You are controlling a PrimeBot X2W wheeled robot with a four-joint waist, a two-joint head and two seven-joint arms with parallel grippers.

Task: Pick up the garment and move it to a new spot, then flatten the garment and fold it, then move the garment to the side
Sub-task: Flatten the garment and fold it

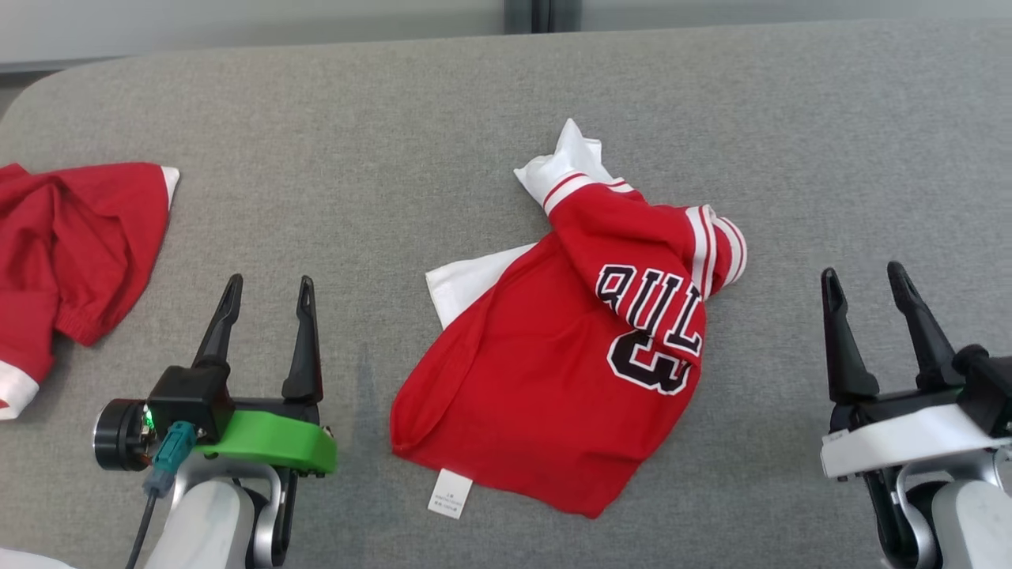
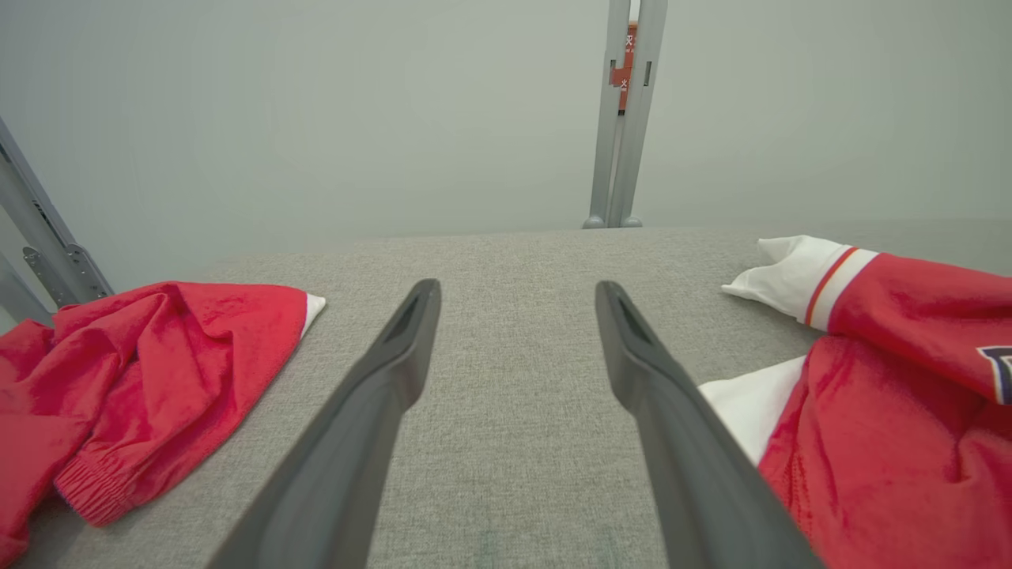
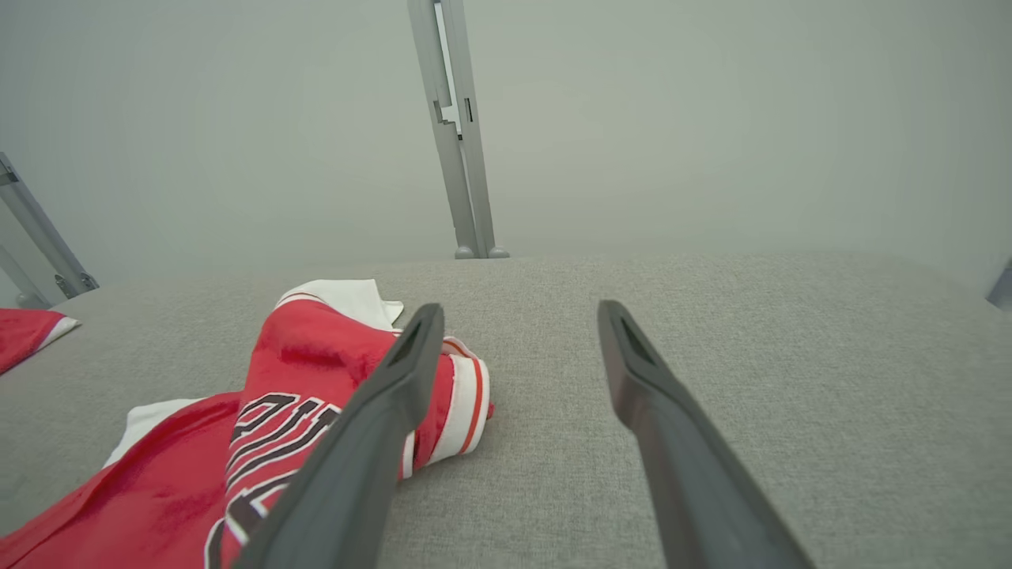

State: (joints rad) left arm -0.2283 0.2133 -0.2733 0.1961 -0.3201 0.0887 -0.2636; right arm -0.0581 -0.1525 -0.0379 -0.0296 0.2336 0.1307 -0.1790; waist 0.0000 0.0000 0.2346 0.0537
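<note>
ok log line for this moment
left gripper open, empty | right gripper open, empty | jersey crumpled between them, unfolded | red garment at left

You have a grey fabric tabletop [image 1: 506,103], rounded at its far-left corner. On its left side lies a crumpled red cloth [image 1: 71,237] with white trim. Behind the tabletop you see a pale wall [image 3: 711,118] and a grey upright post [image 2: 613,158] bearing a red label [image 2: 624,75].

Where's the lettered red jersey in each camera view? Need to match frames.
Head view: jersey at the centre, crumpled, lettering towards the right.
Left wrist view: jersey at the lower right edge.
Right wrist view: jersey at the lower left.
Shared landmark: other red garment, far left in all three.
</note>
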